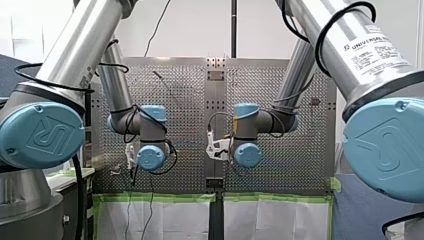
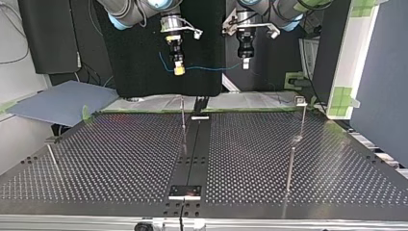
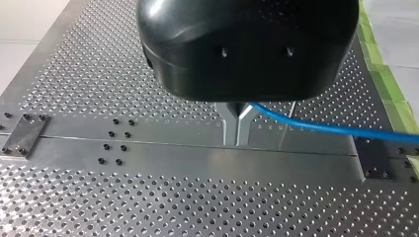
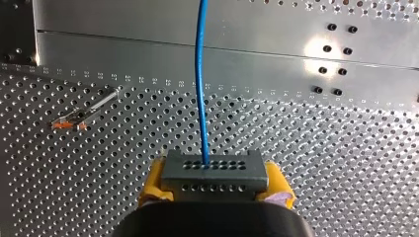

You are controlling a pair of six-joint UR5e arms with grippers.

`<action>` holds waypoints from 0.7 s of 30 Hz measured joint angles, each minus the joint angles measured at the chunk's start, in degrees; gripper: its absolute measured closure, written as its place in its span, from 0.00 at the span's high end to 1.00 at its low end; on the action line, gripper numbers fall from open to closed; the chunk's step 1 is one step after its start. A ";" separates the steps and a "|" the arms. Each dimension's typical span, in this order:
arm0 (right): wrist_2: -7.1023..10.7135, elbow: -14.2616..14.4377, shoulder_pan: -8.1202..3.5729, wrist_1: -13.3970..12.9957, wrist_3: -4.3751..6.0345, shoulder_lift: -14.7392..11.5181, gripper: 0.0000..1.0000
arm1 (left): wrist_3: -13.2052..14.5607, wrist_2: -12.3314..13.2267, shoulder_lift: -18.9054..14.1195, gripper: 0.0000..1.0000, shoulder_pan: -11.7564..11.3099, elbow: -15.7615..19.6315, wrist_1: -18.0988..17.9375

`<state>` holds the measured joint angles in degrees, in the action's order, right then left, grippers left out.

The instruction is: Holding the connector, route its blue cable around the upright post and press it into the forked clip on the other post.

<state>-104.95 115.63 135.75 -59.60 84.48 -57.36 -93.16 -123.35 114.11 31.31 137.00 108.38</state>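
Blue cable [image 2: 211, 68] stretches high above the table [image 2: 120, 159] from the connector [image 4: 213, 170] clenched in my right pincer [image 2: 178, 70] to my left pincer [image 3: 236, 133], pinched on it at 3 o'clock in the top view, so spreading the arms could, I judge, yank it free.

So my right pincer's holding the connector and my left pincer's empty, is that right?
Not quite. My right pincer does hold the connector, but my left pincer isn't empty: the left wrist view shows it shut on the blue cable.
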 joint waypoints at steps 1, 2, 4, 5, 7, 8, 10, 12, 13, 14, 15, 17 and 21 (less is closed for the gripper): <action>0.00 0.00 0.00 0.00 0.00 0.00 0.00 | 0.00 0.00 0.00 0.00 0.00 0.00 0.00; 0.00 0.00 0.00 0.00 0.00 0.00 0.00 | 0.00 0.00 0.00 0.00 0.00 0.00 0.00; 0.00 -0.01 0.00 0.00 0.00 0.00 0.00 | 0.00 0.00 0.00 0.00 0.00 0.00 0.00; 0.00 0.00 0.00 0.00 0.00 0.00 0.00 | 0.00 0.00 0.00 0.00 0.00 0.00 0.00; 0.00 0.00 0.01 0.00 0.00 0.00 0.00 | 0.00 0.00 0.00 0.00 0.00 0.00 0.00; 0.00 0.00 0.00 0.00 0.00 0.00 0.00 | 0.00 0.00 0.00 0.00 0.00 0.00 0.00; 0.00 0.00 0.01 0.00 0.00 0.00 0.00 | 0.00 0.00 0.00 0.05 0.00 0.00 0.00; 0.00 0.00 0.01 0.00 0.00 0.00 0.00 | 0.00 0.00 0.00 0.09 0.00 0.00 0.00; 0.00 0.00 0.00 0.00 0.00 0.00 0.00 | 0.00 0.00 0.00 0.09 0.00 0.00 0.00; 0.00 0.00 0.00 0.00 0.00 0.00 0.00 | 0.00 0.00 0.00 0.09 0.00 0.00 0.00; 0.00 0.00 0.01 0.00 0.00 0.00 0.00 | 0.00 0.00 0.00 0.12 0.00 0.00 0.00; 0.00 0.00 0.01 0.00 0.00 0.00 0.00 | 0.00 0.00 0.00 0.12 0.00 0.00 0.00; 0.00 0.00 0.00 0.00 0.00 0.00 0.00 | 0.00 0.00 0.00 0.08 0.00 0.00 0.00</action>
<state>-104.95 115.63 135.75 -59.60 84.48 -57.36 -93.16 -123.35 114.11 31.31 137.00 108.38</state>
